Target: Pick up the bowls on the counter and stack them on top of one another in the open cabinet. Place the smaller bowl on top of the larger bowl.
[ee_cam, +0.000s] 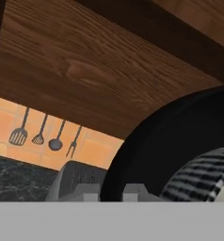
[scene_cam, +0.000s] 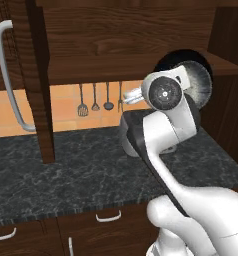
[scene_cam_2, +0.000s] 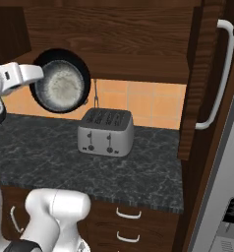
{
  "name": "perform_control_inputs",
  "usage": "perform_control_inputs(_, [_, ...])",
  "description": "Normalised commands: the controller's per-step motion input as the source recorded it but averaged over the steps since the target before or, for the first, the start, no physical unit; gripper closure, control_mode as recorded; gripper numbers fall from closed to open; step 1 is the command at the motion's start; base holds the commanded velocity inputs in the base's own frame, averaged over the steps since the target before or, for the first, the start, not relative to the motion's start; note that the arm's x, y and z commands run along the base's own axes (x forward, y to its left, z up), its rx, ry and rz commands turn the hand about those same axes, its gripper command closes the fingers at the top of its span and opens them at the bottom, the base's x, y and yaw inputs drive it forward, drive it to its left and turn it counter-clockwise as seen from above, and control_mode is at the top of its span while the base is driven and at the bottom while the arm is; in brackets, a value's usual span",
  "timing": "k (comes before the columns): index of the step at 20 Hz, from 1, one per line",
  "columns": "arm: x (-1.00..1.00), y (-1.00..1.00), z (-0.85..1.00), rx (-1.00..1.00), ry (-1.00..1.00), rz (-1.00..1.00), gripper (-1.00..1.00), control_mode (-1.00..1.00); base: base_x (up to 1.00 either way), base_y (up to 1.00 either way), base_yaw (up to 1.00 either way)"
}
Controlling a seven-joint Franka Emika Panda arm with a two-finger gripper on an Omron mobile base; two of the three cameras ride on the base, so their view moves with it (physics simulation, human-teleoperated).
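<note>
Counter (scene_cam_2: 50, 157): dark marbled stone across the lower half of both base views, drawers with white handles below.

Toaster (scene_cam_2: 105, 132): grey, mid-frame in the right base view, standing on the counter.

Gripper (scene_cam_2: 38, 73): at left in the right base view, at the rim of the black bowl; whether its fingers are spread or pinching cannot be told.

Black bowl (scene_cam_2: 82, 66): upper left of the right base view, tipped on edge, mouth toward the camera, at shelf height.

Small bowl (scene_cam_2: 63, 87): pale, speckled, nested inside the black bowl.

Utensils (scene_cam: 94, 100): hanging on the orange tile, centre of the left base view.

Cabinet (scene_cam: 116, 45): top of frame, door open, pale handle (scene_cam: 8, 75) at left.
</note>
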Motion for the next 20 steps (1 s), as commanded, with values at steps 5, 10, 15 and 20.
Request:
perform_control_inputs(5, [0.68,0.06,0.52,0.00,0.14,0.18,1.00,-1.00,0.00,0.00,0.00])
perform_control_inputs(10, [0.20,0.18,0.21,-0.13,0.12,0.12,1.00,-1.00,0.00,0.00,0.00])
perform_control_inputs(15, [0.54,0.02,-0.40,-0.30,0.00,0.04,1.00,-1.00,0.00,0.00,0.00])
perform_control_inputs(20, [0.99,0.00,-0.16,-0.20,0.01,0.02,1.00,-1.00,0.00,0.00,0.00])
